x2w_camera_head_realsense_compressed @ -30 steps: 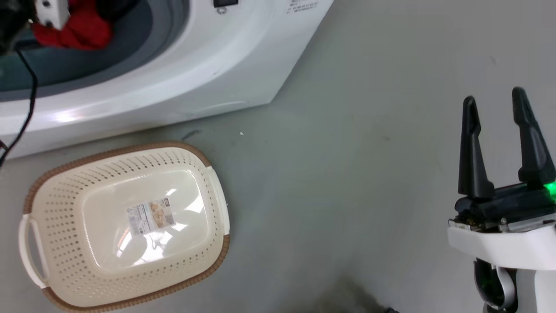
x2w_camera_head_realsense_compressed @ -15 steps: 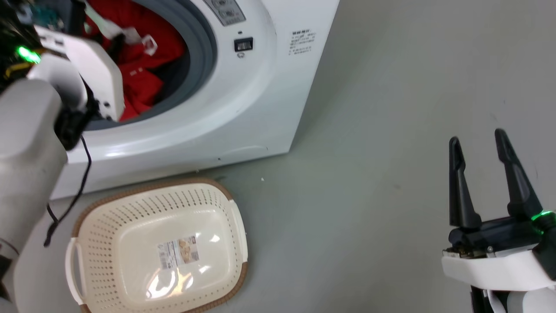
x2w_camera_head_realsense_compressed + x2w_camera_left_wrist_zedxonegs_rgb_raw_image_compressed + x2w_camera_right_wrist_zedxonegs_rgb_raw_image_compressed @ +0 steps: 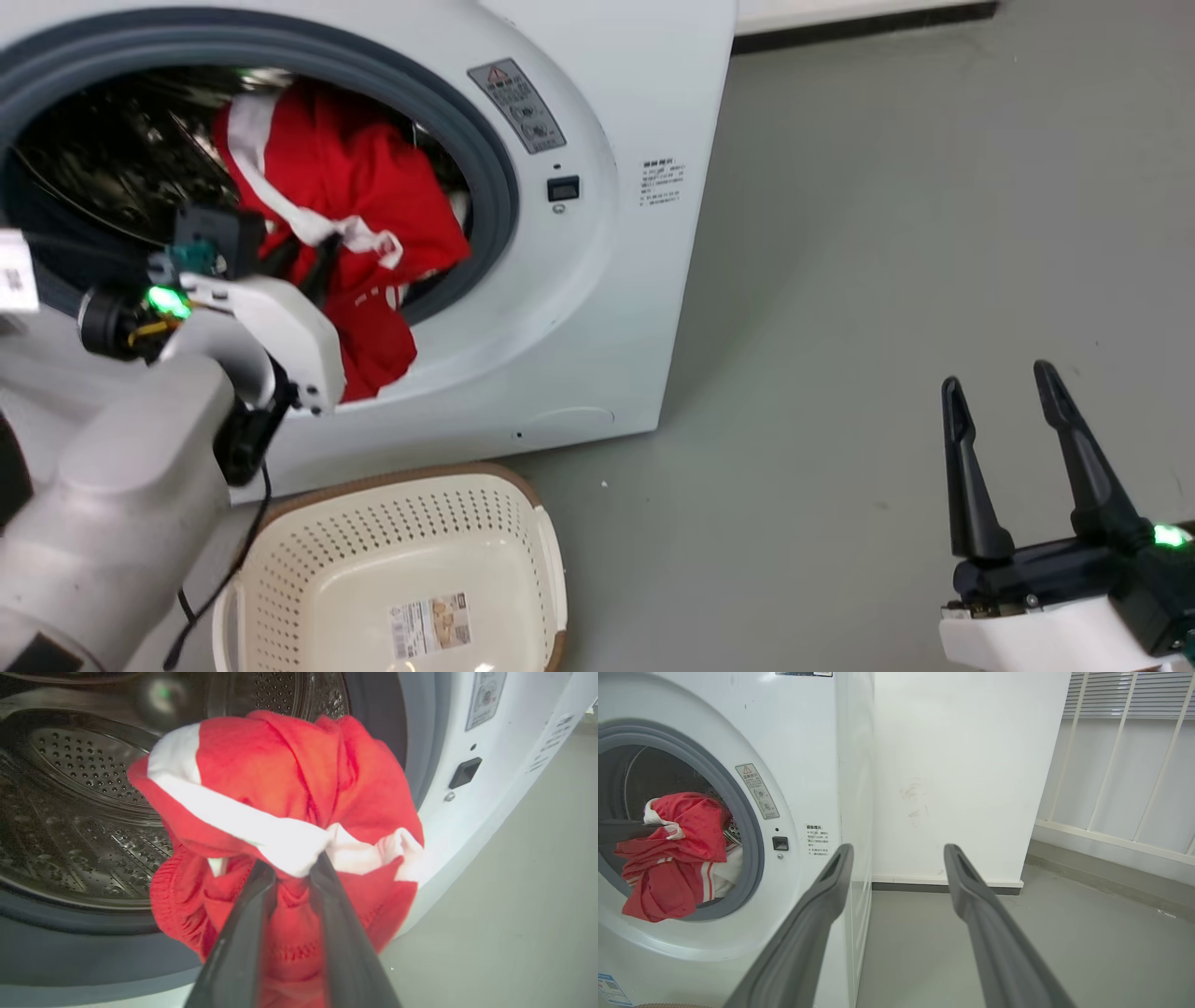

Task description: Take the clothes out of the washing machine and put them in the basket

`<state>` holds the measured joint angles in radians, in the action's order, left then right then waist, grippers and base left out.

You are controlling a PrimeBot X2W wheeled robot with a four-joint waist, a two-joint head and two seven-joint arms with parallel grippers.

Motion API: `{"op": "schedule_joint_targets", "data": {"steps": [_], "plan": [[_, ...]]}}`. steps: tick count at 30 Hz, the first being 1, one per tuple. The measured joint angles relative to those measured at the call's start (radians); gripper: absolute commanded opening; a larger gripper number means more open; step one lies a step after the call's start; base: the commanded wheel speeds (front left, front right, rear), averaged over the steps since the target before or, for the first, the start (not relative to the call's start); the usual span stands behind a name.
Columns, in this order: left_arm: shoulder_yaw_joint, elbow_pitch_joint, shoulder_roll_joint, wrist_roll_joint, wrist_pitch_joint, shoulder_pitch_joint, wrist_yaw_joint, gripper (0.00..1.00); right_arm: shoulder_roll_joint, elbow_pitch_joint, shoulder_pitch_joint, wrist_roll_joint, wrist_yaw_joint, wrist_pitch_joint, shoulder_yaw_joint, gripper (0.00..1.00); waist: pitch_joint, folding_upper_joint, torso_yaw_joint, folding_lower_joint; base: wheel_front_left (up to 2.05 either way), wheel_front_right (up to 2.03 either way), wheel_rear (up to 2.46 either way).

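The red clothes [image 3: 359, 201] with white stripes bulge out of the washing machine [image 3: 597, 308] porthole and hang over its grey seal. My left gripper [image 3: 294, 870] is shut on a white-striped fold of the clothes [image 3: 280, 779], at the drum mouth [image 3: 84, 779]. In the head view the left gripper [image 3: 317, 261] is largely hidden by fabric and wrist. The cream basket [image 3: 392, 478] stands on the floor right below the porthole with nothing in it but a paper label. My right gripper [image 3: 997, 375] is open over bare floor, far right of the machine. The right wrist view has the right gripper [image 3: 899, 849], the clothes [image 3: 677, 858] and the washing machine [image 3: 808, 742].
Grey floor [image 3: 840, 280] stretches right of the machine. A white wall [image 3: 962, 765] with a dark skirting stands behind, and a white railing [image 3: 1120, 765] lies further right. A black cable [image 3: 224, 579] dangles from my left arm beside the basket.
The head camera has tilted up, so machine, basket and right gripper sit lower in the picture. My left gripper keeps its hold, with more of the clothes showing at the porthole mouth.
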<state>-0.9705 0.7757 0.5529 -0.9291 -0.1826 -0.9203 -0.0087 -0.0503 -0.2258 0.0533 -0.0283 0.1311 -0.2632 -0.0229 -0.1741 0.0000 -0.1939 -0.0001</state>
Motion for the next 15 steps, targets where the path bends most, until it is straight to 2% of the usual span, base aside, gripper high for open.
{"op": "schedule_joint_targets", "data": {"steps": [6, 15], "plan": [[0.010, -0.061, -0.001, -0.004, -0.055, 0.108, 0.055, 0.00, 0.000, 0.006, 0.040, 0.006, 0.000, 0.000, 0.001, 1.00, 0.065, 0.0000, 0.014, 0.0000, 0.00, 0.00, 0.00], [0.069, -0.211, 0.007, 0.019, -0.077, 0.279, 0.148, 0.00, 0.000, 0.016, 0.096, 0.015, 0.000, 0.000, 0.001, 1.00, 0.154, 0.0000, 0.037, -0.0001, 0.00, 0.00, 0.00]]}}
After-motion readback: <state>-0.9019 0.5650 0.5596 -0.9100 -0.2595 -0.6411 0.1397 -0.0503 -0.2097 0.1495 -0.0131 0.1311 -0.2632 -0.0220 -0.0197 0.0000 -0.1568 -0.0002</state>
